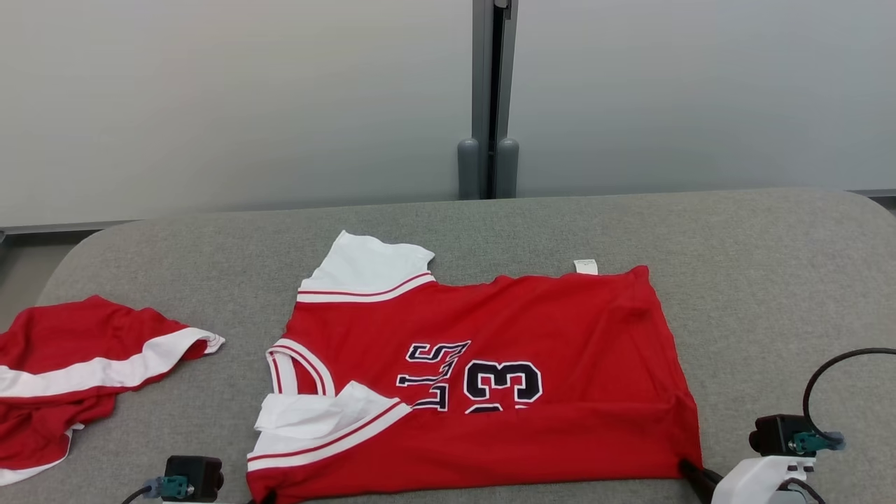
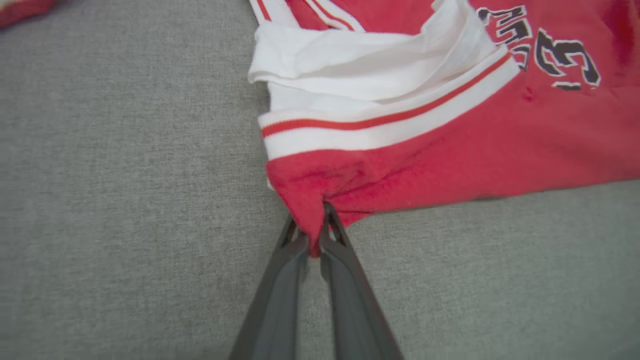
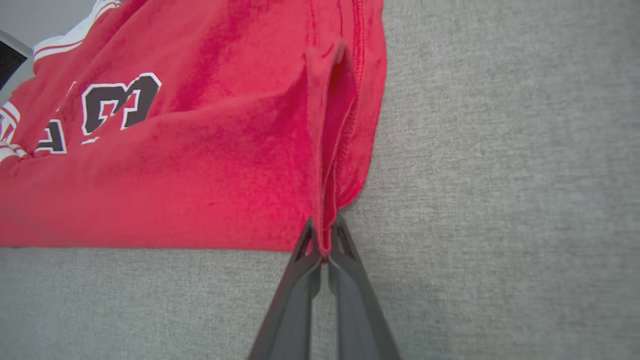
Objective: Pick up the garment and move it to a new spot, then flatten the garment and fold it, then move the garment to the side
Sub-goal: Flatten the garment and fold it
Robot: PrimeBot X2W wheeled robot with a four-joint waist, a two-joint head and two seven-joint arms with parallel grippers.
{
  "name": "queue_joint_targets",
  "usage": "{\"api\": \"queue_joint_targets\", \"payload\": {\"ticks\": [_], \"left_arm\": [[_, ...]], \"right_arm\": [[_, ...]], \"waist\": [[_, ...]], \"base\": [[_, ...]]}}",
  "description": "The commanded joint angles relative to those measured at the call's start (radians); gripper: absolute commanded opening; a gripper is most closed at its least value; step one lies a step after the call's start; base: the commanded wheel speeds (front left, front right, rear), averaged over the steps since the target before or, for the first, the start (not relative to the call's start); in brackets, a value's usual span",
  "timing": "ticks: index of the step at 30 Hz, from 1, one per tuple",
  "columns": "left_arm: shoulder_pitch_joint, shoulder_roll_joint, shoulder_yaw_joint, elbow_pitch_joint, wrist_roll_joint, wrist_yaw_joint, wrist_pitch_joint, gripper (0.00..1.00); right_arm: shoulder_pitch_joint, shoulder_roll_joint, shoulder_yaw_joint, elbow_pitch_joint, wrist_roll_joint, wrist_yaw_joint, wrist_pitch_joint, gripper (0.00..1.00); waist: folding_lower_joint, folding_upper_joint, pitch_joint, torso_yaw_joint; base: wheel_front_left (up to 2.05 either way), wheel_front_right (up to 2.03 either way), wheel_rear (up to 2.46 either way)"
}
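The garment [image 1: 490, 350] is a red jersey with white striped sleeves and dark lettering, lying spread sideways on the grey table [image 1: 770, 266]. My left gripper [image 2: 312, 227] is shut on the garment's [image 2: 450, 145] near left corner, just below a white sleeve. At the near right corner of the garment [image 3: 200, 175], my right gripper [image 3: 322, 235] is shut on the hem. In the head view the right gripper [image 1: 689, 469] touches the cloth at the bottom edge, while the left gripper's fingers are hidden below the frame.
A second red and white garment [image 1: 77, 371] lies crumpled at the table's left edge. A pale wall with a grey post [image 1: 488, 98] stands behind the table. Bare grey surface lies to the right of the jersey.
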Motion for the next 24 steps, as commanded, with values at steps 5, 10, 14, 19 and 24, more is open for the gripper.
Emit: {"api": "queue_joint_targets", "payload": {"ticks": [5, 10, 14, 19, 24], "left_arm": [[0.047, 0.055, -0.009, -0.068, -0.01, 0.014, 0.047, 0.0], [0.12, 0.125, -0.005, -0.193, -0.038, 0.041, 0.11, 0.0], [0.17, 0.167, -0.003, -0.278, -0.049, 0.076, 0.142, 0.0], [0.225, 0.203, 0.006, -0.365, -0.076, 0.112, 0.175, 0.0], [0.26, 0.222, 0.01, -0.419, -0.091, 0.139, 0.192, 0.0]], "right_arm": [[0.019, -0.038, 0.007, -0.025, 0.027, 0.0, 0.035, 0.0], [0.062, -0.085, 0.0, -0.076, 0.054, 0.0, 0.102, 0.0], [0.101, -0.113, -0.014, -0.13, 0.074, 0.0, 0.16, 0.0], [0.155, -0.139, -0.057, -0.188, 0.06, 0.0, 0.221, 0.0], [0.213, -0.13, -0.11, -0.25, 0.044, 0.0, 0.293, 0.0]], "waist": [[0.0, -0.0001, -0.024, -0.004], [0.0, -0.0001, -0.045, -0.006], [0.0, -0.0001, -0.052, -0.007], [0.0, -0.0001, -0.053, -0.008], [0.0, -0.0001, -0.048, -0.006]], "base": [[0.0, 0.0, 0.0], [0.0, 0.0, 0.0], [0.0, 0.0, 0.0], [0.0, 0.0, 0.0], [0.0, 0.0, 0.0]]}}
